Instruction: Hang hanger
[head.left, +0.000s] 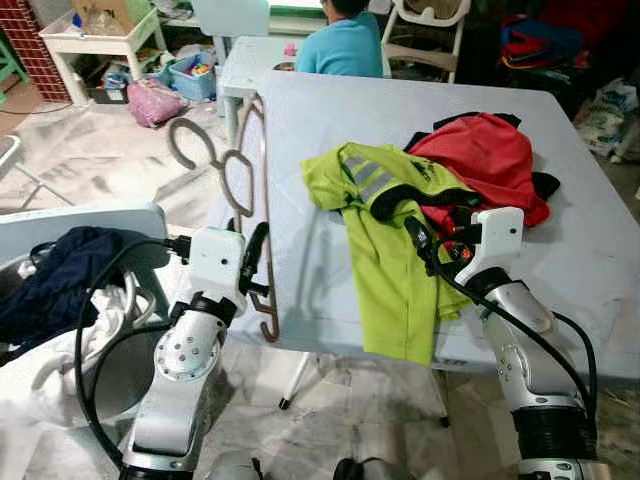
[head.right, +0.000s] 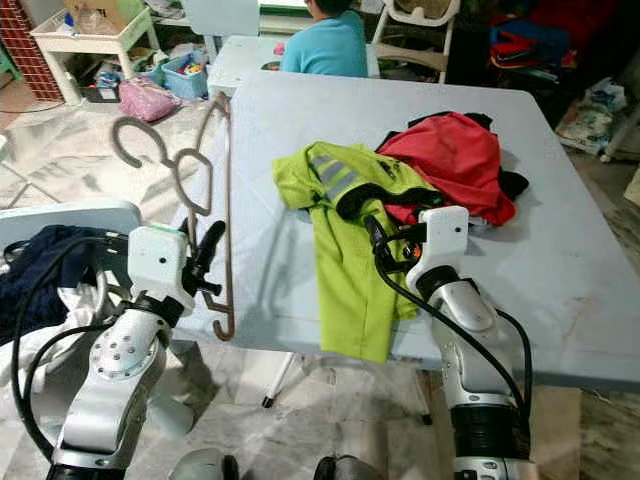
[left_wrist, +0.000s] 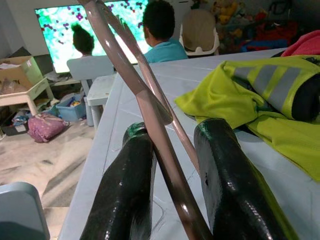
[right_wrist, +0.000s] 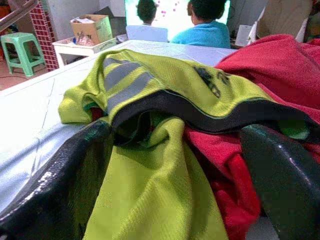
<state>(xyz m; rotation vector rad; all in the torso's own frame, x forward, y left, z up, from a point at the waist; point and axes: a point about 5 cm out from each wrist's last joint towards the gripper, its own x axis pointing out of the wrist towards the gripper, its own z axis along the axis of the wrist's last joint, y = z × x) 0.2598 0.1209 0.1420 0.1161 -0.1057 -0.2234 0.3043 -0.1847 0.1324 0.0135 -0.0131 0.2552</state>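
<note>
One thin brown hanger stands upright at the left edge of the pale grey table (head.left: 330, 120), hook pointing away to the left. My left gripper (head.left: 256, 262) is open around its lower rod, and the rod (left_wrist: 150, 115) runs between the two black fingers. A yellow-green shirt (head.left: 390, 270) lies on the table and droops over the front edge, partly on top of a red garment (head.left: 485, 155). My right gripper (head.left: 437, 235) is open at the shirt's dark collar, with the cloth (right_wrist: 165, 165) bunched between its wide-spread fingers.
A person in a blue shirt (head.left: 340, 45) sits behind the table, facing a bright screen. A dark blue garment (head.left: 55, 275) and white cloth fill a round seat to my left. A pink bag (head.left: 150, 100), a blue bin (head.left: 195, 75) and a small white table stand farther back.
</note>
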